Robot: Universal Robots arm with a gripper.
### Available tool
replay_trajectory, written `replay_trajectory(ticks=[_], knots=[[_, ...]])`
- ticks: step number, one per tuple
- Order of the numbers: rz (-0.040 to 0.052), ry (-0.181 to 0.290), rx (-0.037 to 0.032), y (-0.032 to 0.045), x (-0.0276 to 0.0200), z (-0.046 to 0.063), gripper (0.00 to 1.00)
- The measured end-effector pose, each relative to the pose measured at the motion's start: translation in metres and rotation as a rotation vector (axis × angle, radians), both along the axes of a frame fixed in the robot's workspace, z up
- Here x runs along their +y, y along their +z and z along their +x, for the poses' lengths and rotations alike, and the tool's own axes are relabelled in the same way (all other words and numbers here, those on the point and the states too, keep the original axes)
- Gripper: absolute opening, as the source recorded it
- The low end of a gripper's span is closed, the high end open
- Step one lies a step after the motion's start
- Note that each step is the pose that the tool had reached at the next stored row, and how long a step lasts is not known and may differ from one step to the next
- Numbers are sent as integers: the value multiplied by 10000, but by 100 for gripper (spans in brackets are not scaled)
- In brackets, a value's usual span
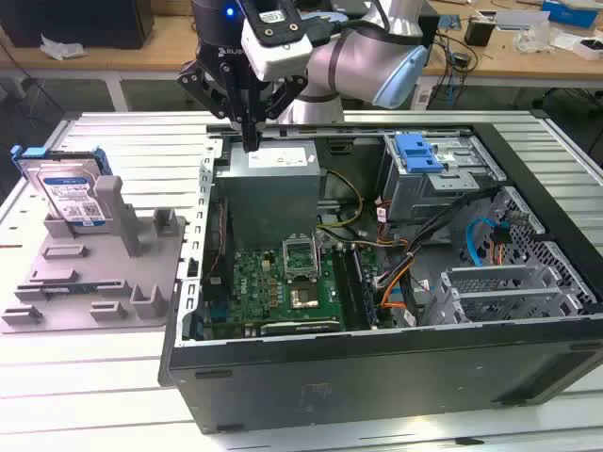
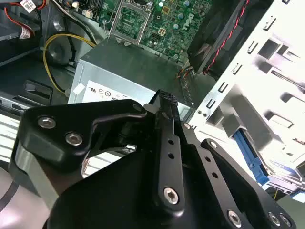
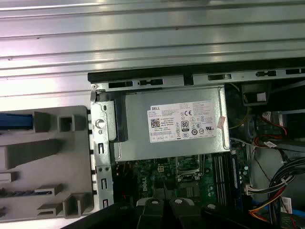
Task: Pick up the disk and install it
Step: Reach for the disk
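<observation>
Silver rectangular hard disk (image 1: 75, 193), blue-white label: upright in grey plastic holder (image 1: 104, 273), slatted metal table (image 1: 113, 377) edge, the exterior view's left. Black claw (image 1: 251, 141): closed narrow, empty, well apart, over grey metal power-supply box (image 1: 273, 184).

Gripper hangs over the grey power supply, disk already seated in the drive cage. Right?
No: the exterior view shows the disk standing in the grey holder outside the case, not the drive cage. The gripper does hang over the power supply.

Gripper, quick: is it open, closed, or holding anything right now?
Gripper: shut, holding nothing, at the grey power-supply box. The disk stands in the grey holder.
</observation>
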State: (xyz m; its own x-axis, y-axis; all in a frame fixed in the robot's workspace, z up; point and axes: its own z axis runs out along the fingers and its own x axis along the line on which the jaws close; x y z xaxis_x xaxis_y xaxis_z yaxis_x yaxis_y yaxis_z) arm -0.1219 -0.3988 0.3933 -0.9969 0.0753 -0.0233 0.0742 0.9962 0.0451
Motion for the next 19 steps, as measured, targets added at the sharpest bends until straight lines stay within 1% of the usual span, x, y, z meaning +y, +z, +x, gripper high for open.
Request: replay_trajectory(ticks=[14, 15, 17, 19], knots=[[0, 0, 0, 0, 0, 0, 11], [0, 0, -1, -1, 7, -15, 11], [-1, -2, 1, -1, 36, -48, 11], [-1, -6, 0, -5, 83, -103, 11]])
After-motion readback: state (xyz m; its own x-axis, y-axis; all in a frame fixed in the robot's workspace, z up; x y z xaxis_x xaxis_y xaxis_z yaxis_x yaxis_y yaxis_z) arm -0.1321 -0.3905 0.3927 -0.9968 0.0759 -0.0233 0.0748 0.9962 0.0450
